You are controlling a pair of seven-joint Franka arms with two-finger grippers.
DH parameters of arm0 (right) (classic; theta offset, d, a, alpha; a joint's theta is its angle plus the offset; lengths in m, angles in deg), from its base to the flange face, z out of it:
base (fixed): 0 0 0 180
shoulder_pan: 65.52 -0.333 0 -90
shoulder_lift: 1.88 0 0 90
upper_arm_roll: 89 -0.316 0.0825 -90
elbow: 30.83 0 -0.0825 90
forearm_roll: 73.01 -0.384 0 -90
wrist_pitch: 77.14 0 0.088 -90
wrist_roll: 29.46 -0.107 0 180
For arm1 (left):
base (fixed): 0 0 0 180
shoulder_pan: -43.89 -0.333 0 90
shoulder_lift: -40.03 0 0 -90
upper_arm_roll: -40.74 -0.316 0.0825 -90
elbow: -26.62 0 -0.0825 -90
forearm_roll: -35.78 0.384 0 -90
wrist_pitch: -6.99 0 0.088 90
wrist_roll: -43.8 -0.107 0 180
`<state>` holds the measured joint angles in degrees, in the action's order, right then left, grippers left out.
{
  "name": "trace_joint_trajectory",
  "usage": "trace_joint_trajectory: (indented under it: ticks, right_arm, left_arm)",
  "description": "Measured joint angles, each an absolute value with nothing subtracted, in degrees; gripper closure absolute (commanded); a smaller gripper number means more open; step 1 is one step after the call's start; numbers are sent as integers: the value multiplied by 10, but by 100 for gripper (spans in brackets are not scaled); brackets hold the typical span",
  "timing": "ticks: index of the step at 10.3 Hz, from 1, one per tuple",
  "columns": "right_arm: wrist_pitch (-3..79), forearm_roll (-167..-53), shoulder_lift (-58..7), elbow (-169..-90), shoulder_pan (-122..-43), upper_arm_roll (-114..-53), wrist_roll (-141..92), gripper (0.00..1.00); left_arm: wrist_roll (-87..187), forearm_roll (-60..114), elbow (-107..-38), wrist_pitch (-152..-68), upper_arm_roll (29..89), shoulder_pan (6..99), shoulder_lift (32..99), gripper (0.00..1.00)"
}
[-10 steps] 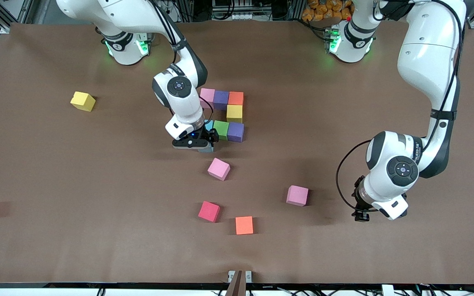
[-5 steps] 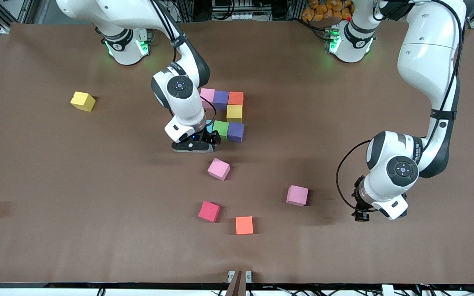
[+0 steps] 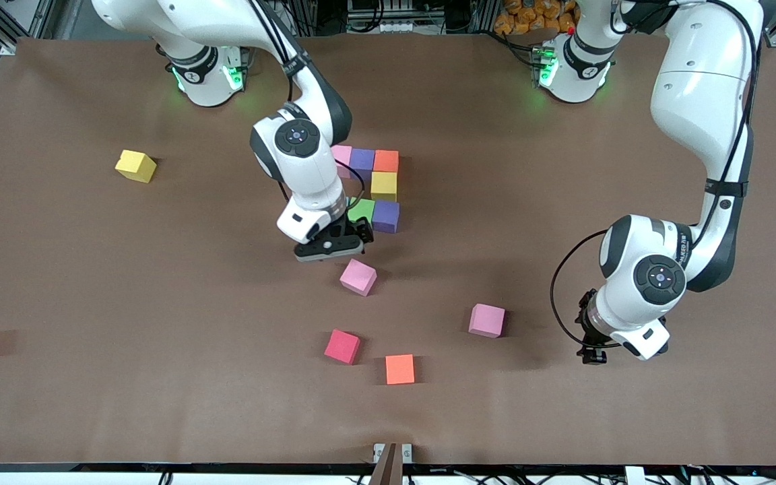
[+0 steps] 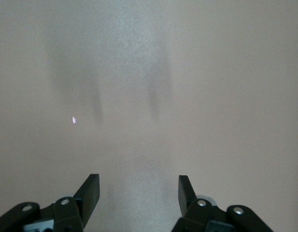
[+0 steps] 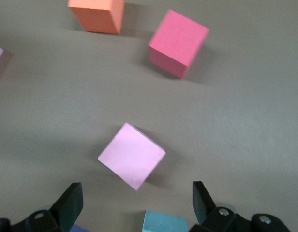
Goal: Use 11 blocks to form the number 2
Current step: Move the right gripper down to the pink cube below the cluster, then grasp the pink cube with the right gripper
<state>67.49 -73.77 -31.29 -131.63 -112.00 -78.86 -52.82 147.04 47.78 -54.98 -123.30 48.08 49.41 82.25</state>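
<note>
Brown table [image 3: 159,404] carries a partly built figure: pink, purple, orange, yellow, purple, green and blue blocks [image 3: 374,190] are joined in a hook, while loose cubes [image 3: 358,277] nearer the camera remain to be added. Right gripper [image 3: 334,246] is spread empty over the pink cube; left gripper [image 3: 591,351], parted and holding nothing, waits near its table end.

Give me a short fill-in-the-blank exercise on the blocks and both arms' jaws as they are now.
1. The right arm's jaws stand open over a block coloured ___.
2. The left arm's jaws stand open over bare table and hold ___.
3. In the built group, the yellow block lies between the orange block and a ___ one.
Missing words: pink; nothing; purple.
</note>
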Motion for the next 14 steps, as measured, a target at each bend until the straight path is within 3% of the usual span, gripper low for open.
trace_joint_trajectory:
  ticks: [4, 9, 14]
  right_arm:
    - [768, -741, -387, -1267, -1101, -835, -344, 0]
    - [762, -753, -413, -1255, -1002, -913, -123, 0]
    - [747, -753, -436, -1249, -992, -935, -64, 0]
  left_arm:
    - [1507, 478, -549, -1242, 481, 494, 823, 26]
    - [1508, 478, -549, -1243, 480, 494, 825, 26]
    - [1509, 478, -549, -1243, 480, 494, 826, 26]
